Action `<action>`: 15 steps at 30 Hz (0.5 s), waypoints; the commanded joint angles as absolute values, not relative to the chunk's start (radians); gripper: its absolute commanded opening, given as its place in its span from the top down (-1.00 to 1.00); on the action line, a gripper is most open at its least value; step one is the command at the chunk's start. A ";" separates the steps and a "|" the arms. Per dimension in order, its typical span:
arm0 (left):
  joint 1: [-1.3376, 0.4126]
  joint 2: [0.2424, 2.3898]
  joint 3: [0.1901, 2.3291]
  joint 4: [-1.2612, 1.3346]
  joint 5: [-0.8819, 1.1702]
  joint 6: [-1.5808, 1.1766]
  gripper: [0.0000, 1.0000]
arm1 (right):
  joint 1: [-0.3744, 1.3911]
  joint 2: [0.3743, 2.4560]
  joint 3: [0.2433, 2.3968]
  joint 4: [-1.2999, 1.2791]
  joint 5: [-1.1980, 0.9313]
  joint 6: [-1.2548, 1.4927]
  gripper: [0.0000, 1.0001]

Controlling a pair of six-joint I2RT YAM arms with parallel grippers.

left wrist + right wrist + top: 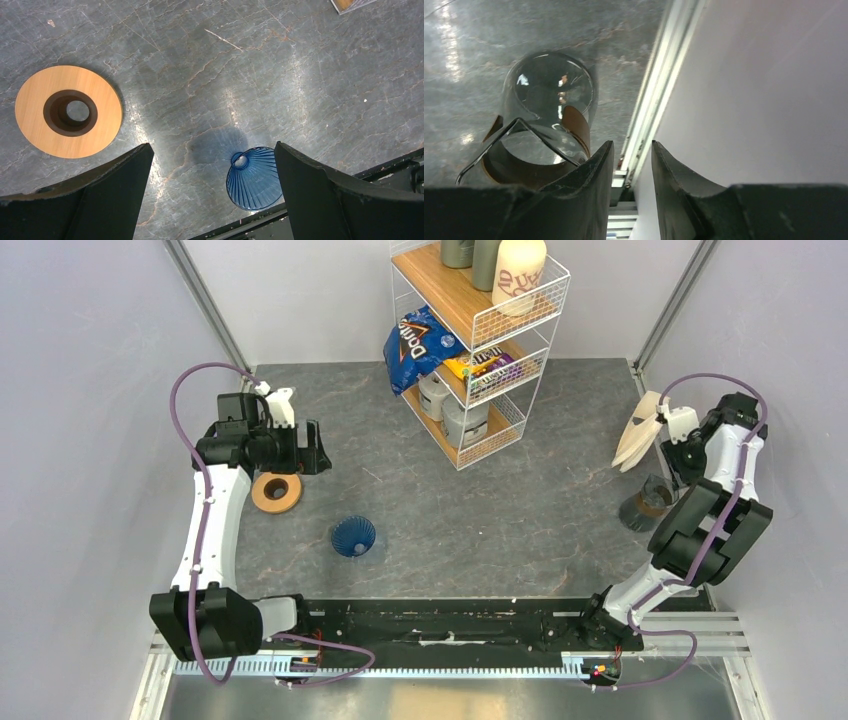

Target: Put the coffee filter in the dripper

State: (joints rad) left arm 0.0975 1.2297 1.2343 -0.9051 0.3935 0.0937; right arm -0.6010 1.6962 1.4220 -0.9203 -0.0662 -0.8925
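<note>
**Filter and dripper far apart, both hands empty**

Nearest the arms, left of centre, the blue dripper [353,536] sits alone on the bare table [520,510]. In the left wrist view it looks tipped onto its side, narrow end up and away, though I cannot be sure of that. Just beyond it to the left lies the wooden ring [276,491], flat and apart from the dripper. The left gripper [212,150] hangs above the ground between them, its fingers spread wide with nothing in them.

On the right, a glass jug [549,115] with a brown band stands close to the wall. The right gripper [631,150] hovers over it, its fingers drawn close with a narrow gap that shows only wall. Just farther off, the coffee filter [637,430] stands by the right wall. Whether the gripper touches it I cannot tell. The shelf rack [480,340] stands at the far middle.

The risks, as I judge them:
- The thin paper may crumple or slip in a pinch.
- The right arm may clip the jug as it moves.
- A loose, tilted dripper would likely roll or skid when the filter is pressed in.
</note>
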 commanded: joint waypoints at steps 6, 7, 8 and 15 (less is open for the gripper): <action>0.094 1.231 1.261 -0.864 0.392 0.074 -1.00 | -0.601 1.678 1.460 -1.124 -0.284 -0.893 0.18; 0.094 1.231 1.262 -0.863 0.394 0.071 -1.00 | -0.595 1.670 1.456 -1.134 -0.302 -0.890 0.18; 0.093 1.233 1.262 -0.862 0.398 0.069 -1.00 | -0.589 1.666 1.454 -1.143 -0.316 -0.886 0.18; 0.093 1.240 1.257 -0.858 0.423 0.055 -1.00 | -0.489 1.632 1.415 -1.166 -0.390 -0.841 0.15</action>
